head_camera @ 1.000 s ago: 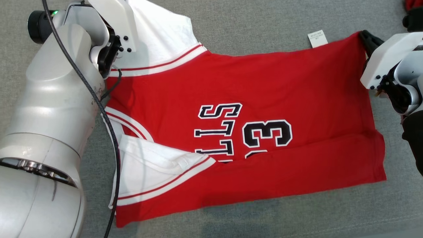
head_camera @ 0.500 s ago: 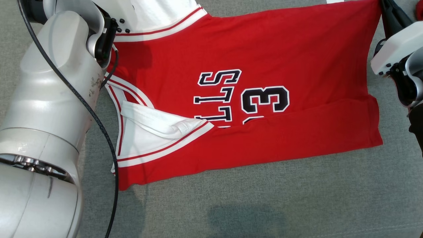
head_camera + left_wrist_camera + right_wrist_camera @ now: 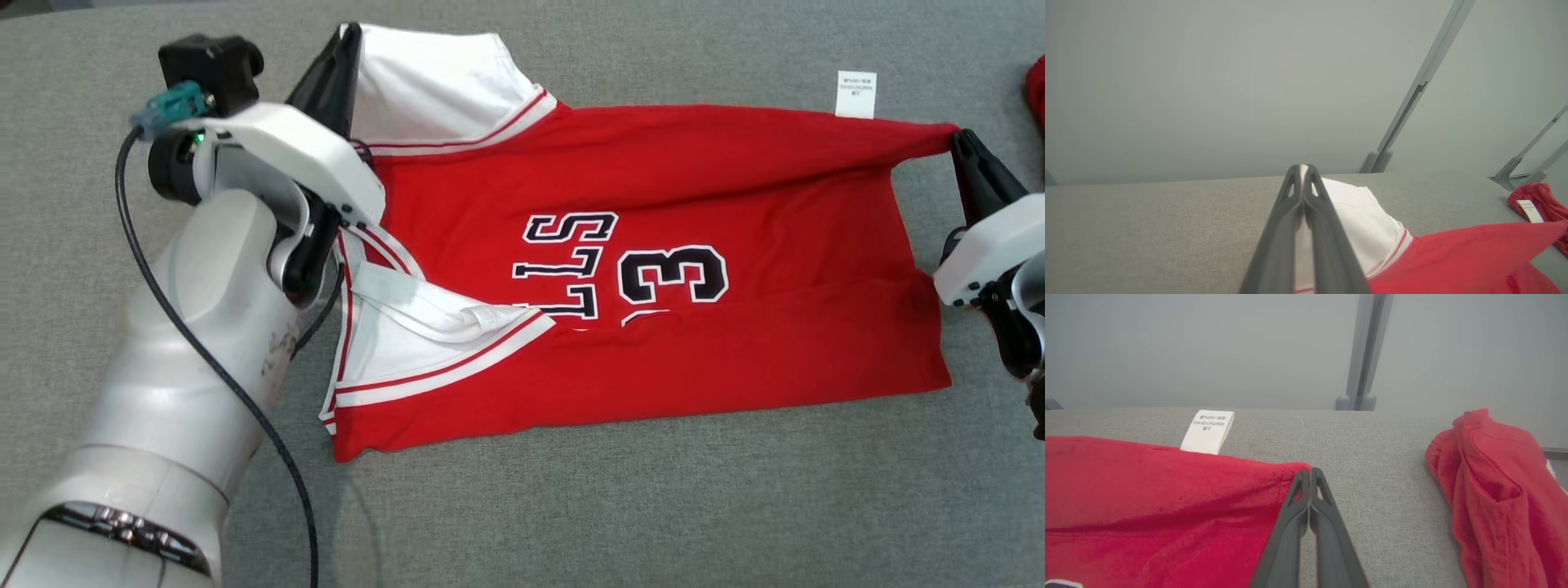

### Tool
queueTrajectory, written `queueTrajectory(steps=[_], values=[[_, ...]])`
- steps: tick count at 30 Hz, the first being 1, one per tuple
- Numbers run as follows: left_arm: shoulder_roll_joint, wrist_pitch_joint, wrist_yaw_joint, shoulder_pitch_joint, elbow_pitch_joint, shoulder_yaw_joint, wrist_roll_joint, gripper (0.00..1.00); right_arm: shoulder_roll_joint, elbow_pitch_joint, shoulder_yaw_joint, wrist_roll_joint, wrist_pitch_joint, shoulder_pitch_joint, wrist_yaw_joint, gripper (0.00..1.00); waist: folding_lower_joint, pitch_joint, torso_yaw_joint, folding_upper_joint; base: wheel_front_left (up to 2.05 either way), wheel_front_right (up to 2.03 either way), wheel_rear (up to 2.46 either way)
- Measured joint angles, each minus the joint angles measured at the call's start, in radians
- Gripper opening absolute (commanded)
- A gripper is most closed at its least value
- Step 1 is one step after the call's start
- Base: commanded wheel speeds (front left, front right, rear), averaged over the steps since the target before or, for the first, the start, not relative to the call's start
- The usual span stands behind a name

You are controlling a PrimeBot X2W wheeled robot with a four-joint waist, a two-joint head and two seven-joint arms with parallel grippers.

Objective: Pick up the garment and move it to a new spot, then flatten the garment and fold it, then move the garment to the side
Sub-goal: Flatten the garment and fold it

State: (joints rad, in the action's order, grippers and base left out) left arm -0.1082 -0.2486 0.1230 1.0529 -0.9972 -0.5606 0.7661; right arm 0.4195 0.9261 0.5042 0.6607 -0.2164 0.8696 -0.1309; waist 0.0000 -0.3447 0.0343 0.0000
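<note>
Jersey (image 3: 735, 204) lies flat on the gray counter (image 3: 571, 506), long axis left to right, near edge folded over. Its far edge is stretched between the arms: left gripper (image 3: 347, 57) pinched on the white sleeve (image 3: 433, 82), right gripper (image 3: 971, 159) pinched on the red hem corner (image 3: 931, 135).

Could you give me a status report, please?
Left claw shut on jersey white sleeve; right claw shut on its hem corner. Near edge folded over. Second red garment off right, not touching.
</note>
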Motion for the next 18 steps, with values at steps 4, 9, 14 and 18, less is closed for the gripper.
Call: queueTrajectory(steps=[4, 9, 14, 18], values=[[-0.018, -0.003, -0.001, -0.115, 0.117, 0.005, 0.003, 0.0, 0.021, -0.014, 0.006, 0.02, -0.012, -0.044, 0.0, 0.0, 0.0, 0.021, -0.02, 0.0, 0.0, 0.0, 0.0], [-0.04, -0.003, -0.048, -0.262, 0.304, 0.012, 0.011, 0.0, 0.037, -0.047, 0.02, 0.036, -0.015, -0.097, 0.0, 0.0, 0.0, 0.036, -0.043, 0.0, 0.0, 0.0, 0.0], [-0.047, 0.001, -0.097, -0.389, 0.46, 0.007, 0.019, 0.0, 0.062, -0.075, 0.017, 0.046, -0.021, -0.139, 0.0, 0.0, 0.0, 0.042, -0.062, 0.0, 0.0, 0.0, 0.0], [-0.089, 0.013, -0.155, -0.498, 0.61, 0.01, 0.028, 0.0, 0.085, -0.099, -0.003, 0.053, -0.022, -0.188, 0.0, 0.0, 0.0, 0.055, -0.073, 0.0, 0.0, 0.0, 0.0]])
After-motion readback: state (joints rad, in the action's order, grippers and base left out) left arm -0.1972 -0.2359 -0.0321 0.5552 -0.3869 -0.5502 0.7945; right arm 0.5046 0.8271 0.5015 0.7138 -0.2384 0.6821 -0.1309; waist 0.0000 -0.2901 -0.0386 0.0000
